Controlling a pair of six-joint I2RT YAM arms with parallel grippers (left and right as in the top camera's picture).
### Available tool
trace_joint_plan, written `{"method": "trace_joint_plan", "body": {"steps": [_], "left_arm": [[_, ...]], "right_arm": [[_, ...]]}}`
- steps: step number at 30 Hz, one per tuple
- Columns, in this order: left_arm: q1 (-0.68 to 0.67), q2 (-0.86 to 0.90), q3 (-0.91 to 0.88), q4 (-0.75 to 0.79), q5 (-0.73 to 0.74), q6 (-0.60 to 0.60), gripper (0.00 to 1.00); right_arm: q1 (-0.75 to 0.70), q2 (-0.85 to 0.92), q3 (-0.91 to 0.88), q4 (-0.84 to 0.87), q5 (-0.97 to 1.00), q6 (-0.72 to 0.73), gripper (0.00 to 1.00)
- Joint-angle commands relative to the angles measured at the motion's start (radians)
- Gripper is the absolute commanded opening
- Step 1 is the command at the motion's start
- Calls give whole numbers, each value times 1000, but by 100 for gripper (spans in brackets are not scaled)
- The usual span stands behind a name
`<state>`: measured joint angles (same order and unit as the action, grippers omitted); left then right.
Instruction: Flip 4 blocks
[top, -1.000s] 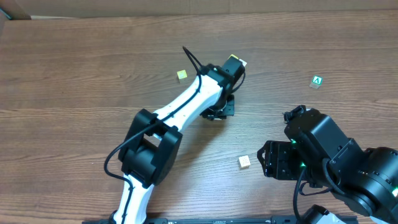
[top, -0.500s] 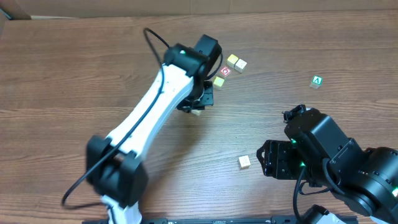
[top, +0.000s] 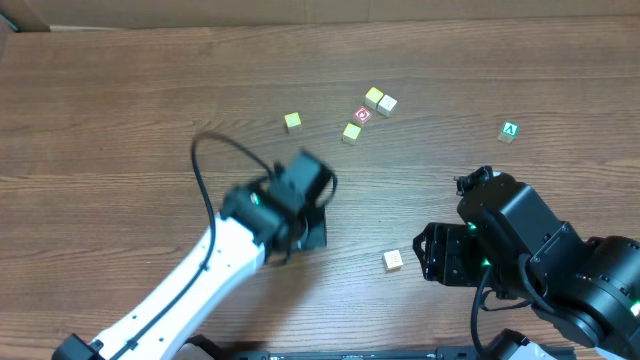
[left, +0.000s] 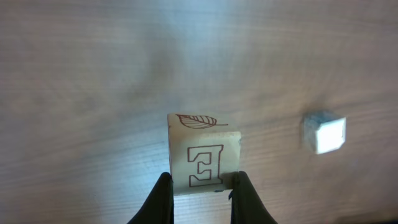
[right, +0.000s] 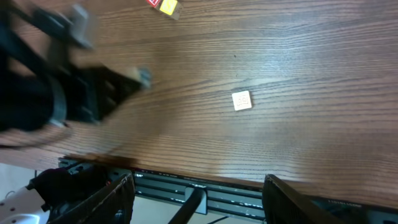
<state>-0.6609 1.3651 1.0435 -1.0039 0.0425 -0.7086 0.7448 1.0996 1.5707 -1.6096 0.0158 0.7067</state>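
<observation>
Above the middle of the wooden desk (top: 120, 90), the left arm (top: 230, 245), blurred in the overhead view, holds a cream block (left: 202, 152). Its wrist camera shows the left jaws closed on two opposite sides of the block. The block appears lifted off the wood, with a brown outlined letter E and a leaf drawing facing the camera. A yellow-green block (top: 351, 132) and other small blocks (top: 373, 97) lie in a loose group toward the far edge, well apart from it. A second cream block (top: 393, 260) rests just beside the right arm (top: 540, 260), whose right jaws stand open and empty. To flip the held block well, the wrist probably needs to roll so a different face points up, then lower onto bare wood away from the group. Letting go only once the bottom face sits flat should stop it tumbling over.
</observation>
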Motion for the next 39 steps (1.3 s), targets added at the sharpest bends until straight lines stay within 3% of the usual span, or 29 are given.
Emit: {"method": "trace_joint_plan", "body": {"steps": [1, 8, 13, 20, 39], "left_arm": [[-68, -34, -185, 133, 136, -93, 4], [-201, -28, -335, 413, 139, -167, 4], [-224, 2, -352, 488, 84, -197, 4], [-224, 127, -352, 631, 132, -214, 4], [-232, 212, -352, 742, 212, -246, 4]], "right_arm": [[-6, -3, 20, 16, 20, 5, 67], [-6, -4, 20, 18, 19, 5, 67], [-6, -4, 20, 16, 16, 5, 67], [-6, -4, 20, 5, 16, 5, 67], [-6, -4, 20, 6, 16, 5, 67]]}}
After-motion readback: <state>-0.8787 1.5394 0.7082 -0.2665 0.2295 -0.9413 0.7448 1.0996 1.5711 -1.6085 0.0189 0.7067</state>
